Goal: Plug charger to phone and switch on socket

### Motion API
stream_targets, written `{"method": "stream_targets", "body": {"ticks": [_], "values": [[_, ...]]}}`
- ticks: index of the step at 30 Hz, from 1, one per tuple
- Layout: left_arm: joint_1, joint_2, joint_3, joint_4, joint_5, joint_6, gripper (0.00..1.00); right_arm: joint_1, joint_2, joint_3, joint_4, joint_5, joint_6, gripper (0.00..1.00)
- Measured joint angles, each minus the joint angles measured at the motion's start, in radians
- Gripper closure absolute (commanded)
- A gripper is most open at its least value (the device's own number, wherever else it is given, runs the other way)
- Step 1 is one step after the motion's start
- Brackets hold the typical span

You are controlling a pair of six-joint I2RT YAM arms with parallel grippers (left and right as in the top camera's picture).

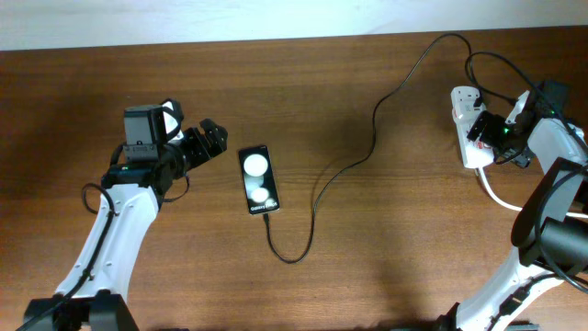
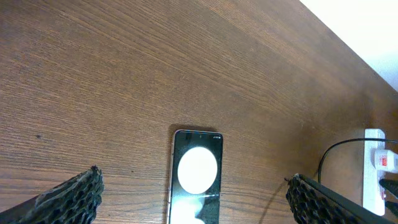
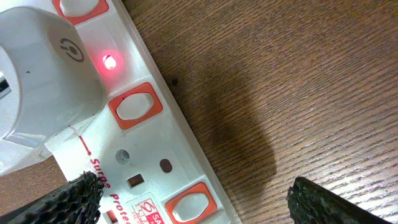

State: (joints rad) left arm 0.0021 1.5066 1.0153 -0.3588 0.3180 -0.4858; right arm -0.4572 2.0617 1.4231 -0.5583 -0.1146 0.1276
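The black phone [image 1: 258, 180] lies mid-table with two white round spots on its face; the thin black charger cable [image 1: 372, 138] runs from its near end, loops, and goes up to the white socket strip [image 1: 467, 138] at the far right. My left gripper [image 1: 213, 140] is open, just left of the phone; its view shows the phone [image 2: 196, 177] between the fingers [image 2: 193, 199]. My right gripper [image 1: 484, 129] is open over the strip; its view shows the strip [image 3: 143, 168] close up with a lit red light [image 3: 110, 61], white rocker switches in orange frames, and a white plug [image 3: 43, 93].
A thick white cord [image 1: 501, 195] leaves the strip toward the right edge. The strip also shows at the right edge of the left wrist view [image 2: 376, 180]. Bare wooden table surrounds the phone.
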Motion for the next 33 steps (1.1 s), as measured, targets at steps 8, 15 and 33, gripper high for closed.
{"method": "stream_targets", "body": {"ticks": [8,15,33], "values": [[-0.077,-0.093,0.002,-0.252,-0.240,0.064,0.01,0.000,0.000,0.000,-0.002,0.000,-0.001,0.02],[-0.196,-0.114,-0.064,0.121,-0.262,0.391,0.01,0.000,0.000,0.000,-0.002,0.000,-0.001,0.01],[-0.073,-0.615,-0.981,0.704,-0.190,0.467,0.01,0.000,0.000,0.000,-0.001,0.000,-0.001,0.01]]}}
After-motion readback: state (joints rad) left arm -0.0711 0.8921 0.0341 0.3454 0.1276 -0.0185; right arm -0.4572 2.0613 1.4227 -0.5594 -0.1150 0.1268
